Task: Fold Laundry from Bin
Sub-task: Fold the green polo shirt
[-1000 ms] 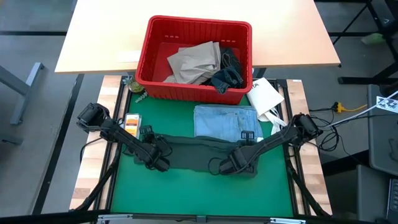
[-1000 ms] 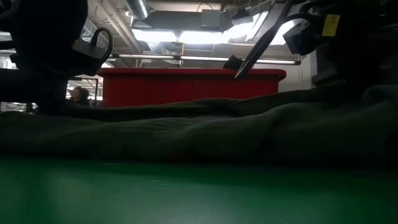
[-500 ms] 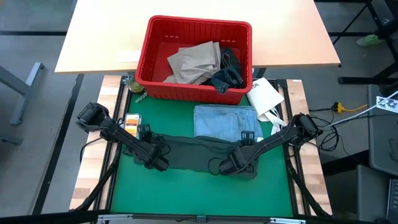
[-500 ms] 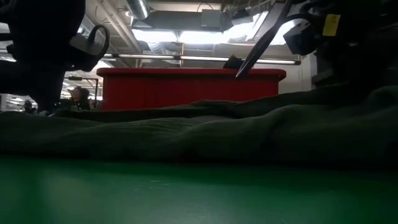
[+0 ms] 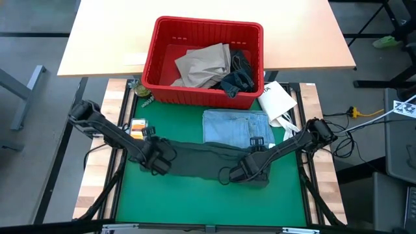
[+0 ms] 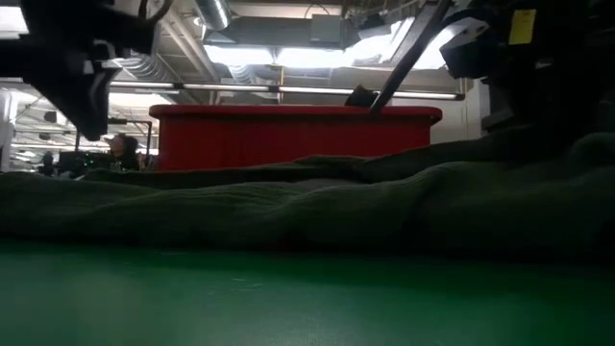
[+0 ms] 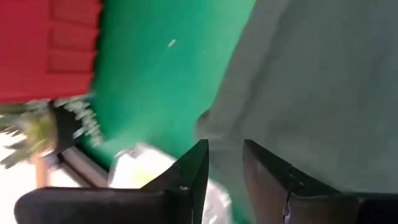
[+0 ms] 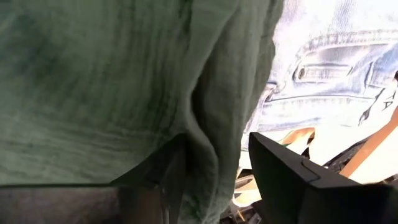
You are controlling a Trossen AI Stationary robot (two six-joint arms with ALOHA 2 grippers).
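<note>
green mat point(image 5: 195, 201) under dark green garment point(image 5: 201, 159)

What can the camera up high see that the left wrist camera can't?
Only the high view shows inside the red bin: tan trousers and dark jeans. It also shows the light blue garment and the right gripper. Only the left wrist view shows the left gripper close up, its fingers a little apart, with nothing between them. Both show the dark green garment on the green mat.
</note>
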